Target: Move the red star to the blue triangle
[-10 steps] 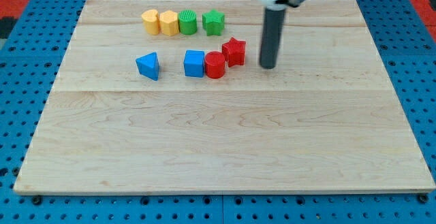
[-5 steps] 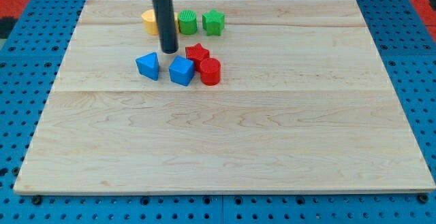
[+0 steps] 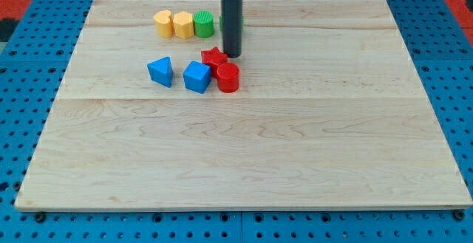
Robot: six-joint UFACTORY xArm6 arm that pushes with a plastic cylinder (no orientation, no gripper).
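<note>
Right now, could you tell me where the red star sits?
The red star is upper-middle of the board, touching the blue cube and red cylinder, with my tip just to its right.

The red star (image 3: 213, 57) lies flat on the wooden board, in the upper middle of the view, pressed against a blue cube and a red cylinder. The blue triangle (image 3: 160, 72) sits to the view's left of it, apart, beyond the cube, lying flat too
</note>
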